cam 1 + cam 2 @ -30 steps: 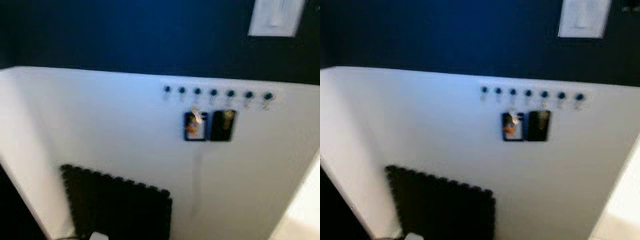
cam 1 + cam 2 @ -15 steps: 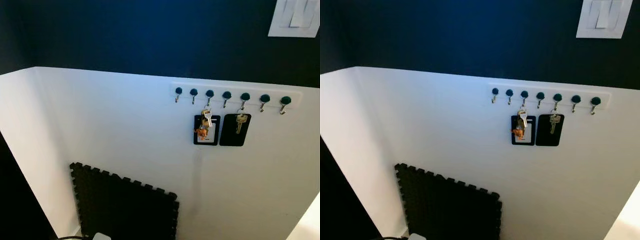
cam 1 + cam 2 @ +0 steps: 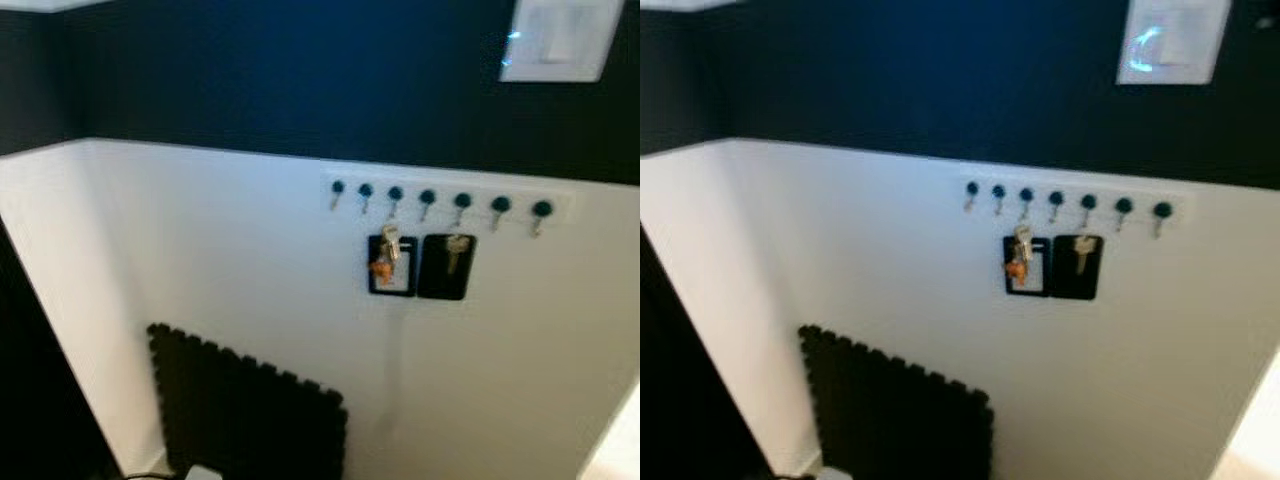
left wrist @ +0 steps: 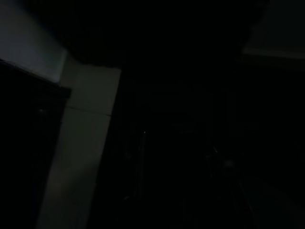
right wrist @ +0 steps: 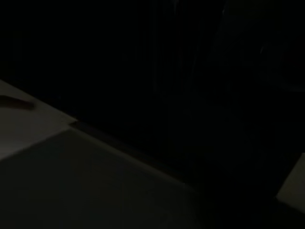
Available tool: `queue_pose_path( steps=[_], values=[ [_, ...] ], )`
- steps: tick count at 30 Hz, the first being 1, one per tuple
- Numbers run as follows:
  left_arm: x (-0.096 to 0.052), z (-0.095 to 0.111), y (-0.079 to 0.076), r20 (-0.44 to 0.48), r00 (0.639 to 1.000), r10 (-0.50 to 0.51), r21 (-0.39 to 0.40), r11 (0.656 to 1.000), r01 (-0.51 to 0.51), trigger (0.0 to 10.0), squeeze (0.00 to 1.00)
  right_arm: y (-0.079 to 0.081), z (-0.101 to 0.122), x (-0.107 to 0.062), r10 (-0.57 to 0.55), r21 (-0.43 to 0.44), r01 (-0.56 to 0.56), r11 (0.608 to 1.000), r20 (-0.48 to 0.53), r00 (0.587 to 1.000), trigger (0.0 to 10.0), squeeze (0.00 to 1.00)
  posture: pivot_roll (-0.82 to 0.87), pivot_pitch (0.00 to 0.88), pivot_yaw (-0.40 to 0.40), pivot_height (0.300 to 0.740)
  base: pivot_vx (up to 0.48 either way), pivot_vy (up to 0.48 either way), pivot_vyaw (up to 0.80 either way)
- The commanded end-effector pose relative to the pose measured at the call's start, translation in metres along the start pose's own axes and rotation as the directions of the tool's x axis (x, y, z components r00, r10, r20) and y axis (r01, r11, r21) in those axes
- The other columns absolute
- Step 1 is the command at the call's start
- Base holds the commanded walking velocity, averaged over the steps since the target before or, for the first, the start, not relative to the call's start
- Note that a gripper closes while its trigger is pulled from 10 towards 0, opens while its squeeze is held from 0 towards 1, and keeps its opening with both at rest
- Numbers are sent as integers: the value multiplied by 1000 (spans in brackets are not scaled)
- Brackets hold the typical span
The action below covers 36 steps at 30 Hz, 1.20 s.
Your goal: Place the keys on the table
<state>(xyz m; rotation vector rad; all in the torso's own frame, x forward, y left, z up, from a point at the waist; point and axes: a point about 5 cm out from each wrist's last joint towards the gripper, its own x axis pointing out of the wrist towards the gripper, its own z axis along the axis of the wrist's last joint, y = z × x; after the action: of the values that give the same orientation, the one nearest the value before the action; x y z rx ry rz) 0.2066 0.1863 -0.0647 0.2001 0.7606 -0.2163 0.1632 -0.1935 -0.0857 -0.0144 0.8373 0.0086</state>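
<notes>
A bunch of keys with an orange tag (image 3: 385,256) hangs from the third hook of a white hook rail (image 3: 440,201) on the white lower wall, in front of a black card holder. Beside it to the right, a single key (image 3: 452,249) hangs on another black holder. Both wrist views are very dark and the fingers cannot be made out; the arms are moving.
A black foam mat (image 3: 245,410) leans against the wall at lower left. A white light switch plate (image 3: 558,40) sits on the dark blue upper wall at top right. A white side wall (image 3: 60,300) runs along the left, with a dark gap beyond it.
The whole picture has shifted and blurred, so the camera has moved; the hook rail and keys now sit a little further left and slightly lower. The keys themselves have not moved.
</notes>
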Motion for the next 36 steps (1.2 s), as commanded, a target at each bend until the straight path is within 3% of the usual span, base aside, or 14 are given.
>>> queue_pose_path(
  steps=[1, 12, 14, 15, 17, 18, 21, 22, 24, 25, 29, 30, 35, 36],
  values=[
    [0, 5, 5, 28, 1000, -2, 12, 1000, 1, 10000, 0, 6, -3, 0, 8, 14, -7, 1000, -13, 1000, 10000, 0, 42, 23, 36, 740, 0, 0, 0],
    [-4, 26, 9, 202, 976, -82, 96, 993, 64, 10000, 0, 6, 4, 2, 8, 11, -8, 1000, 28, 1000, 10000, 0, 43, 21, 41, 740, 0, 0, 0],
    [-7, 42, 8, 310, 941, -137, 134, 986, 100, 10000, 0, 1, 18, 2, -6, -40, 12, 999, 126, 992, 10000, 0, 51, 25, 37, 740, 0, 0, 0],
    [-7, 42, 8, 310, 941, -137, 134, 986, 100, 10000, 0, 1, 18, 2, -6, -40, 12, 999, 126, 992, 10000, 0, 51, 25, 37, 740, 0, 0, 0],
    [-13, 62, 8, 437, 876, -204, 165, 976, 145, 10000, 0, -4, 46, 0, -11, -82, 39, 996, 317, 948, 10000, 0, 41, 32, 41, 740, 0, 0, 0],
    [-13, 62, 8, 437, 876, -204, 165, 976, 145, 10000, 0, -4, 46, 0, -11, -82, 39, 996, 317, 948, 10000, 0, 41, 32, 41, 740, 0, 0, 0],
    [-23, 87, 5, 572, 772, -278, 199, 960, 198, 10000, 0, -15, 86, -11, -58, -61, 111, 992, 563, 824, 10000, 0, 33, 37, 49, 740, 0, 0, 0],
    [-23, 87, 5, 572, 772, -278, 199, 960, 198, 10000, 0, -15, 86, -11, -58, -61, 111, 992, 563, 824, 10000, 0, 33, 37, 49, 740, 0, 0, 0],
    [-28, 102, 7, 643, 719, -264, 177, 965, 196, 10000, 0, -18, 103, -17, -74, -50, 140, 989, 649, 757, 10000, 0, 33, 42, 48, 740, 0, 0, 0],
    [-28, 102, 7, 643, 719, -264, 177, 965, 196, 10000, 0, -18, 103, -17, -74, -50, 140, 989, 649, 757, 10000, 0, 33, 42, 48, 740, 0, 0, 0],
    [-34, 131, 6, 720, 644, -259, 173, 965, 195, 10000, 0, -4, 142, -31, -5, -70, 103, 992, 805, 594, 10000, 0, 36, 47, 42, 740, 0, 0, 0],
    [-34, 131, 6, 720, 644, -259, 173, 965, 195, 10000, 0, -4, 142, -31, -5, -70, 103, 992, 805, 594, 10000, 0, 36, 47, 42, 740, 0, 0, 0],
    [-37, 152, 4, 761, 594, -261, 161, 963, 217, 10000, 0, 12, 178, -56, 72, -119, 94, 988, 912, 404, 10000, 0, 25, 47, 32, 740, 0, 0, 0],
    [-37, 152, 4, 761, 594, -261, 161, 963, 217, 10000, 0, 12, 178, -56, 72, -119, 94, 988, 912, 404, 10000, 0, 25, 47, 32, 740, 0, 0, 0]
  ],
)
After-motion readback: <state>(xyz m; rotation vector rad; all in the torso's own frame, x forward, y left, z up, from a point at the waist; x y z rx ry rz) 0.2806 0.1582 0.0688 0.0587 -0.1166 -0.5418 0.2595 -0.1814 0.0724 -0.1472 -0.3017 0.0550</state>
